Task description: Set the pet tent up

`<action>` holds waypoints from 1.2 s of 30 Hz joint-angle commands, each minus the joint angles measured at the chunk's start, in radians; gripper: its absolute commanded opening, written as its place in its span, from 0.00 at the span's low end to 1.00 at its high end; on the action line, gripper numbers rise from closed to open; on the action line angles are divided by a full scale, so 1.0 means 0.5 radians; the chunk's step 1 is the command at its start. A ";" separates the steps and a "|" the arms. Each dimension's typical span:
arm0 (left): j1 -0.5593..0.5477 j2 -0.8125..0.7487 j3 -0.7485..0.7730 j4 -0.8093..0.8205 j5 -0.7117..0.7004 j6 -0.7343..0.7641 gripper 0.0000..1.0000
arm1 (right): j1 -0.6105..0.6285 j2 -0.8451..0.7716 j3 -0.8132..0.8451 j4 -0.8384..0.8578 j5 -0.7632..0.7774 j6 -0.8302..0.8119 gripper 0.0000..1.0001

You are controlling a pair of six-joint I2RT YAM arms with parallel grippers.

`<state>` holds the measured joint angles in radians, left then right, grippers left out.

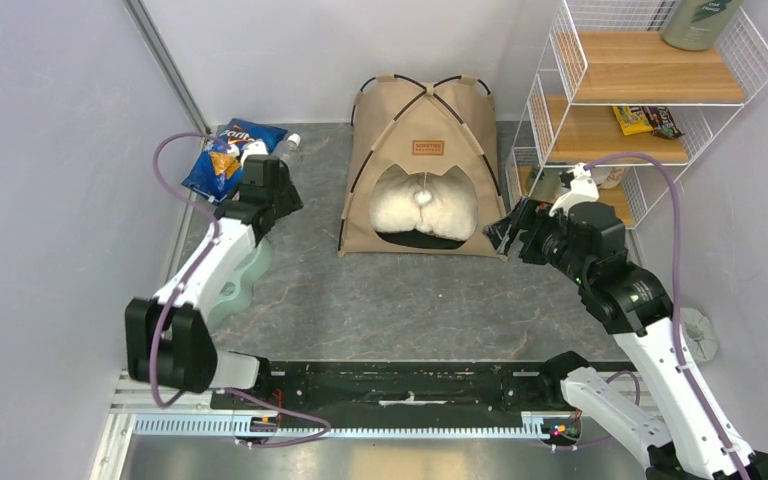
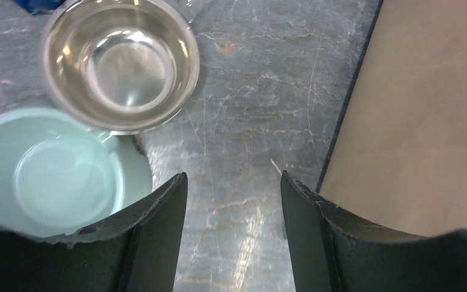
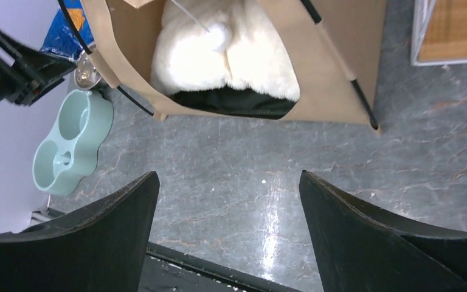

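The pet tent stands erect at 12 o'clock, a white pillow inside. The left gripper hovers at its 9 o'clock, jaws parted, empty; the right gripper sits at its 4 o'clock, jaws wide, empty.

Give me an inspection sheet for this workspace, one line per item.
Surface: grey marbled table, glossy.
Job's things: tent standing upright, poles crossed on top; white pillow inside its doorway.
Clutter: chip bag, steel bowl and green double dish to the tent's left.
Grippers: left gripper open, empty, over the table beside the tent; right gripper open, empty, in front of the tent.
Cables: left cable and right cable, purple, in loose loops.
Surroundings: wire shelf with snacks at the right.
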<state>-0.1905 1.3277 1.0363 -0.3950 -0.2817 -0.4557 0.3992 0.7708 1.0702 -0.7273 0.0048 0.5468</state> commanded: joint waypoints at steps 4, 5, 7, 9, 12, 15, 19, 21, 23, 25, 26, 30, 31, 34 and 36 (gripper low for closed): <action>0.016 0.588 0.404 0.359 0.098 0.494 0.63 | -0.003 0.057 -0.231 0.219 -0.234 0.199 0.91; 0.016 0.672 0.478 0.328 0.050 0.556 0.63 | 0.000 0.060 -0.250 0.249 -0.265 0.208 0.91; 0.016 0.847 0.641 0.241 -0.117 0.604 0.63 | -0.001 0.054 -0.297 0.304 -0.288 0.220 0.90; 0.018 1.009 0.758 0.167 -0.232 0.643 0.61 | -0.002 0.051 -0.333 0.328 -0.292 0.211 0.90; 0.016 1.143 0.809 0.124 -0.420 0.641 0.60 | -0.002 0.050 -0.347 0.322 -0.276 0.177 0.90; 0.016 1.236 0.805 0.110 -0.532 0.622 0.60 | -0.002 0.046 -0.346 0.322 -0.272 0.155 0.91; 0.025 1.381 0.865 0.039 -0.594 0.608 0.59 | -0.002 0.056 -0.346 0.327 -0.254 0.135 0.91; 0.039 1.440 0.894 -0.005 -0.628 0.582 0.58 | -0.002 0.065 -0.346 0.329 -0.234 0.125 0.91; 0.063 1.481 0.913 -0.052 -0.630 0.542 0.55 | -0.003 0.081 -0.343 0.333 -0.227 0.111 0.91; 0.090 1.500 0.943 -0.111 -0.634 0.510 0.50 | -0.001 0.092 -0.340 0.332 -0.223 0.104 0.91; 0.119 1.484 0.927 -0.112 -0.624 0.509 0.39 | -0.004 0.088 -0.340 0.334 -0.223 0.109 0.91; 0.136 1.436 0.907 -0.117 -0.636 0.539 0.14 | -0.001 0.078 -0.340 0.338 -0.227 0.115 0.91; 0.135 1.419 0.905 -0.117 -0.637 0.560 0.09 | -0.002 0.073 -0.340 0.338 -0.225 0.117 0.91; 0.135 1.381 0.909 -0.084 -0.565 0.689 0.02 | -0.002 0.058 -0.337 0.338 -0.249 0.127 0.91; 0.136 1.360 0.938 -0.111 -0.572 0.748 0.02 | -0.001 0.046 -0.334 0.327 -0.256 0.132 0.91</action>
<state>-0.1246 2.0670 1.4620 -0.4572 -0.5743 -0.1486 0.3992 0.8150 0.8970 -0.5915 -0.1162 0.6170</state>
